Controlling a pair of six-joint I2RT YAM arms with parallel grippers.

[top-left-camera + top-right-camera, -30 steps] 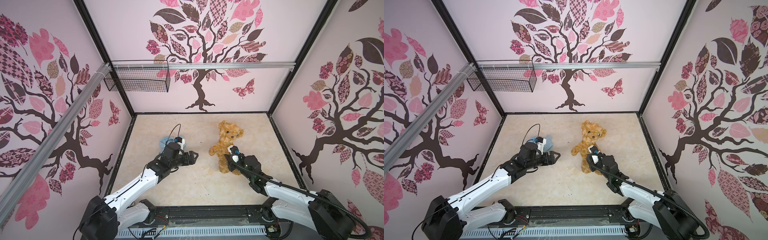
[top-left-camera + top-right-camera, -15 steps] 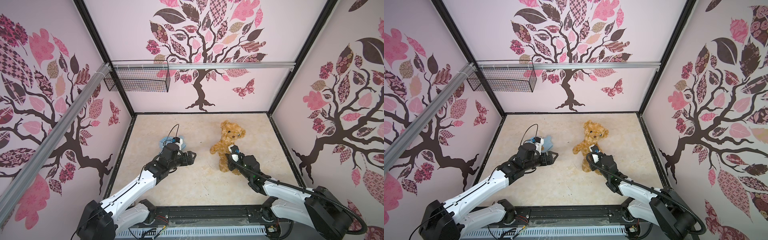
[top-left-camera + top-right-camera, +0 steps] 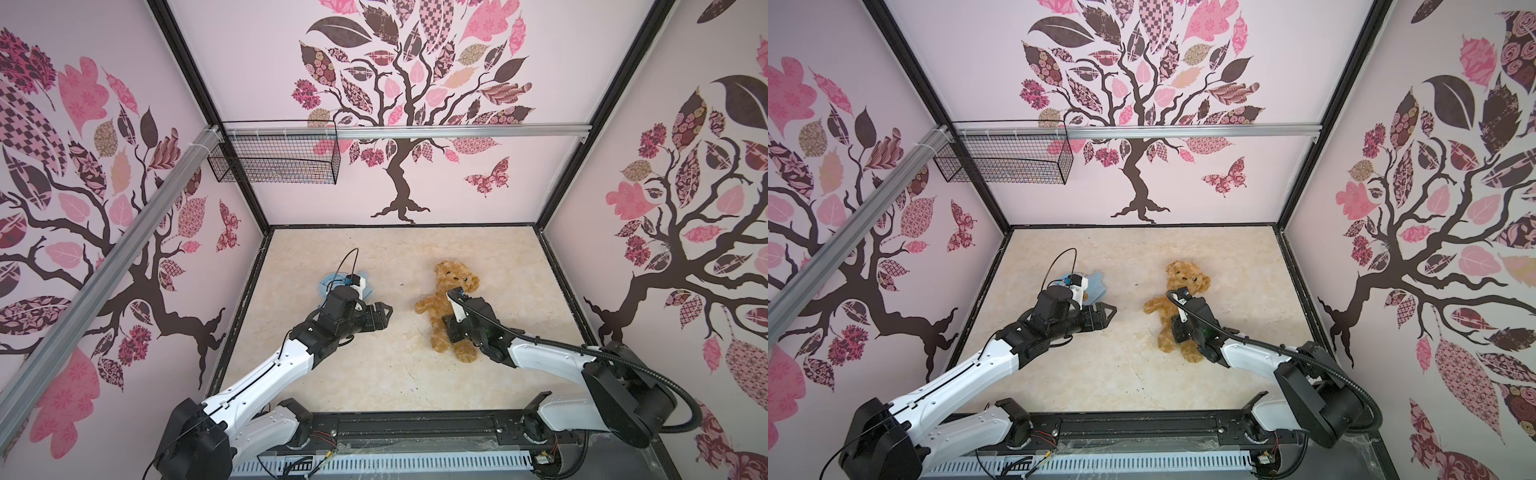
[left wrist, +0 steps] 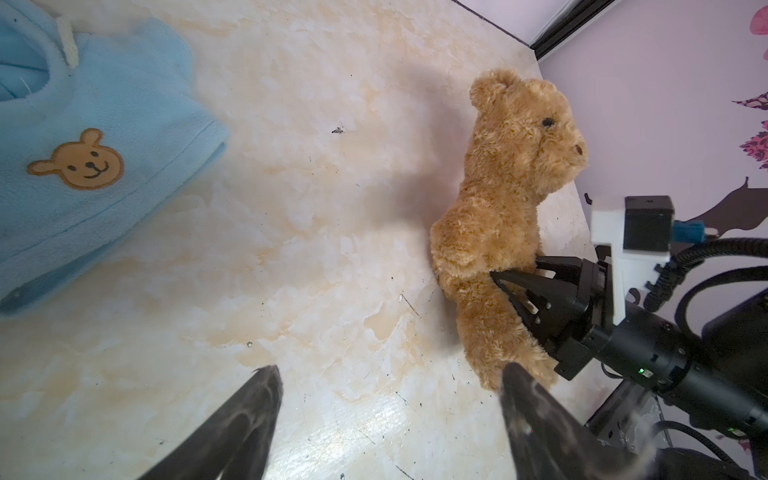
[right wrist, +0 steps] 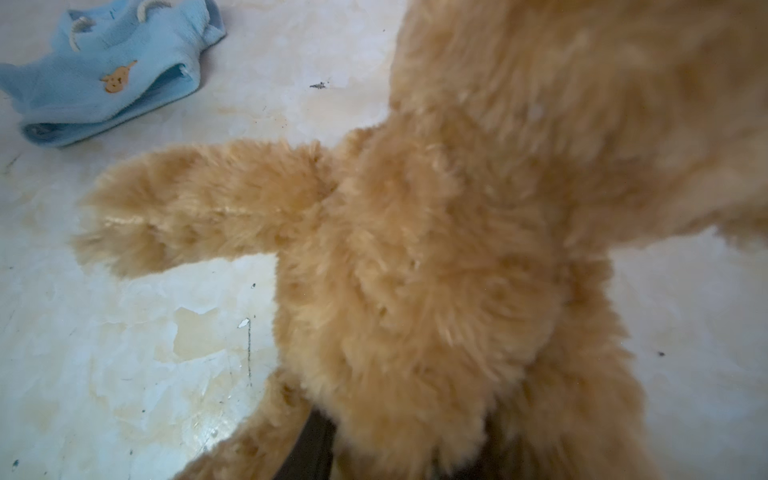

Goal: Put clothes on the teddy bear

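Teddy bear (image 3: 432,307) face-up right of centre; right gripper (image 4: 517,270) straddles its lower body, grip cannot tell. Left gripper (image 3: 385,318) spread wide, empty, near light-blue shirt (image 3: 328,283).

Teddy bear (image 3: 435,308): small, fluffy, golden-brown plush with round ears, dark eyes and a dark nose. Undressed, fur bare all over. In both top views it is face-up (image 3: 1158,308), head and upper body raised off the beige marbled floor (image 3: 374,257), right of middle. Head points toward the back wall, legs toward the front edge. Arms spread; one stubby arm (image 5: 199,199) reaches out over the floor toward the middle. Legs slightly parted. Right gripper (image 4: 515,268) meets the lower trunk by the legs; hold uncertain. Fur blurred in the right wrist view.
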